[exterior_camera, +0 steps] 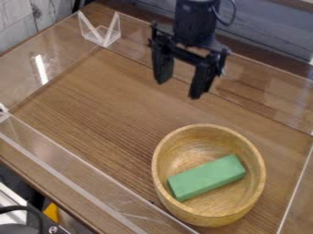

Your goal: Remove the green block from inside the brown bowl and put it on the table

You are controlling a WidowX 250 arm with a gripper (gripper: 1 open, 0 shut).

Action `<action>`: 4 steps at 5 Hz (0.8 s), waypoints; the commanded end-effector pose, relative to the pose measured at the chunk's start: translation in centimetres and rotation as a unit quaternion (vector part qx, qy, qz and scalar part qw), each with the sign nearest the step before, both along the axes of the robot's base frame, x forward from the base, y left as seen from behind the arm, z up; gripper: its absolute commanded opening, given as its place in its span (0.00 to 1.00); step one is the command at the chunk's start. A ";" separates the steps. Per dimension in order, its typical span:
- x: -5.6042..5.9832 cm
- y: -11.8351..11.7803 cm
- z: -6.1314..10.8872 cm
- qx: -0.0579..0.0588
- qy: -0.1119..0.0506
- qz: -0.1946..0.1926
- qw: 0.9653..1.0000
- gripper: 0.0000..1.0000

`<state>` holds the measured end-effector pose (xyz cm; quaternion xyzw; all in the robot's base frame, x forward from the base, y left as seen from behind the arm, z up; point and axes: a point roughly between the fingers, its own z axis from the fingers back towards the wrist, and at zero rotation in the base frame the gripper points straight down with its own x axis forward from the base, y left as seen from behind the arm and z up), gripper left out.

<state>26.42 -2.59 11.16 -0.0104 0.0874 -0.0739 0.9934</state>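
Gripper [184,79] is positioned above the far part of the table [104,105], with its two dark fingers spread apart and nothing between them. The arm [196,18] enters from the far edge of the view. Nearer and to the right, the brown bowl [163,164] rests on the table, apart from the gripper. The green block [207,177] lies inside the bowl, on the bowl floor, oriented diagonally: one end points near and left, the other far and right. At the far left, a clear angular bracket [101,33] is located beside the table edge. At the near left corner, a black cable [27,210] curves next to an orange part [50,211].
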 end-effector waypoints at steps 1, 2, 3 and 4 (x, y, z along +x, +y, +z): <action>-1.9 -2.5 1.0 -0.012 -0.015 -0.074 0.997 1.00; -4.6 -6.8 0.1 -0.020 -0.008 -0.164 0.986 1.00; -6.9 -10.5 -1.2 -0.025 -0.003 -0.233 0.972 1.00; -8.5 -9.1 -0.4 -0.028 -0.018 -0.245 0.969 1.00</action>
